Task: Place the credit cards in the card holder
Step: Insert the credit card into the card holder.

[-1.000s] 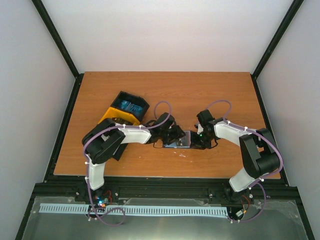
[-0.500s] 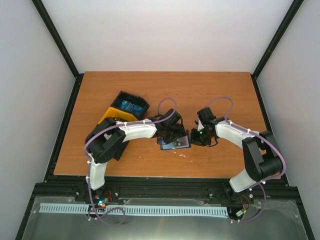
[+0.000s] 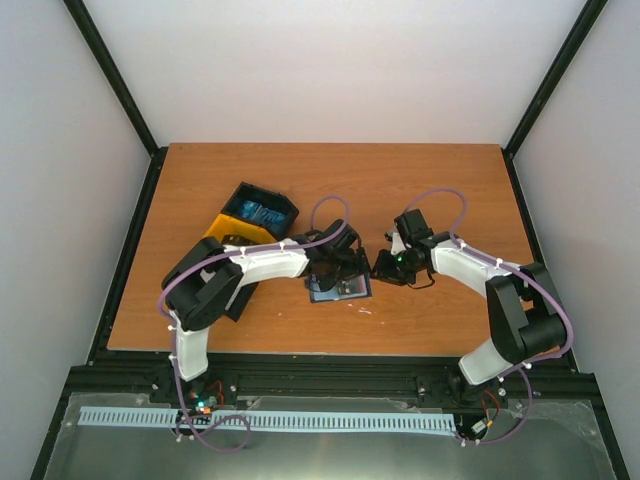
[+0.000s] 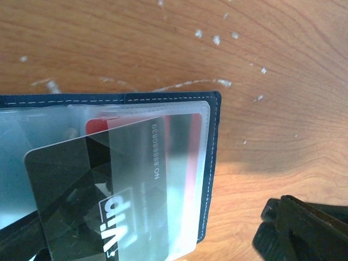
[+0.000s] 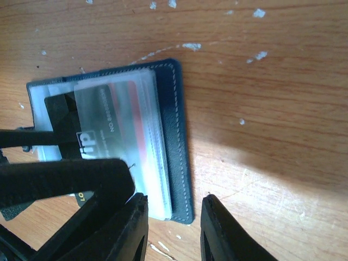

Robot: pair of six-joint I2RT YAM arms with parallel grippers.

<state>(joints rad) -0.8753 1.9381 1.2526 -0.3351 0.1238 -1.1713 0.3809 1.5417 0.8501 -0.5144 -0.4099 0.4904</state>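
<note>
My left pincer (image 3: 337, 272) is wide open over a dark grey card (image 4: 92, 201), which tilts down into the open card holder (image 4: 211, 163). The card's far end lies under a clear sleeve (image 4: 163, 217). White letters reading "Vip" and a printed number show on its face. Beneath the same sleeve is another card with a red band (image 4: 95, 126), already lying inside the holder. The holder is dark navy with pale stitching along its edge, and it rests flat and open on the wooden table (image 4: 272, 81), near the front edge and between my two arms.

My right pincer (image 5: 174, 200) hangs just beside the holder's near corner, its jaws slightly apart and holding nothing. I cannot tell whether they touch the holder.

Further out on my left, past my left arm, stands a black-and-yellow bin tray (image 3: 240, 232) with blue cards (image 3: 262, 212) in its far compartment.
</note>
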